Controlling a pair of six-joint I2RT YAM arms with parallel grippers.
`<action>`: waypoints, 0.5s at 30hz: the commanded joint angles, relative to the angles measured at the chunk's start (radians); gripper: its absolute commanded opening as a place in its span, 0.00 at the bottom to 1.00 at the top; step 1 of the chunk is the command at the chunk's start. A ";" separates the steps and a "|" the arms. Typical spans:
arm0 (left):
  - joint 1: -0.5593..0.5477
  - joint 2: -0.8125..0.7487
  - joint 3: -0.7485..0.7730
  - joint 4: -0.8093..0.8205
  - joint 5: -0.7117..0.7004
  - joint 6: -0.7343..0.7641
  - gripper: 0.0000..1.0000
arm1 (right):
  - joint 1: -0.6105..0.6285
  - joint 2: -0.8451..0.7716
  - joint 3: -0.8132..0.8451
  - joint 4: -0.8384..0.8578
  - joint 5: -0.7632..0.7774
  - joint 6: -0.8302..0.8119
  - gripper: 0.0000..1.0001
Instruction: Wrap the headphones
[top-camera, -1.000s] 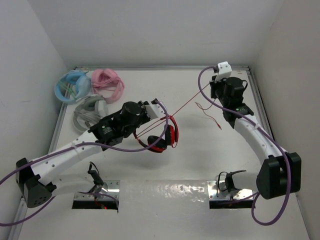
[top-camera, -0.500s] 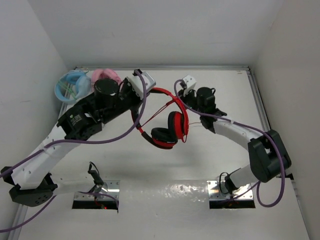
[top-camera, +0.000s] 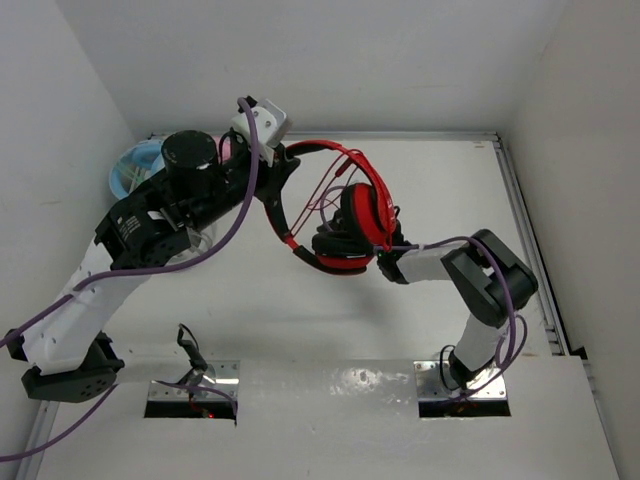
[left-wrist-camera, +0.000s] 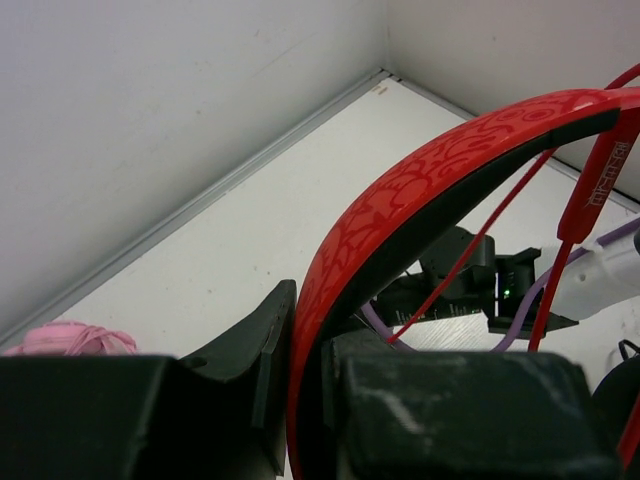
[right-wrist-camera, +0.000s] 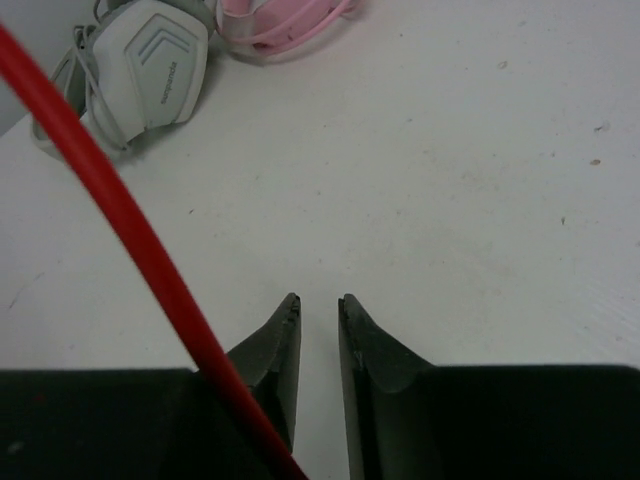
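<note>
Progress check:
- headphones were up off tabletop, middle-far
- left end effector was clamped on headband, cups hanging below
- right end effector sat low by cups, only narrow slit between tips. Cable crossed its left finger; couldn't tell if it was pinched
- cable looked looped loosely through band, a strand or two
- my guess: wrap barely begun, most turns plus tidying the end left to do
</note>
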 joint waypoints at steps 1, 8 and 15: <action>0.005 -0.006 0.045 0.048 -0.026 -0.061 0.00 | 0.016 0.028 0.016 0.163 0.011 0.059 0.19; 0.005 -0.007 0.160 0.022 -0.197 -0.139 0.00 | 0.080 0.053 0.005 0.058 0.107 0.039 0.00; 0.005 0.019 0.249 0.057 -0.600 -0.188 0.00 | 0.342 0.027 -0.012 -0.140 0.176 -0.243 0.00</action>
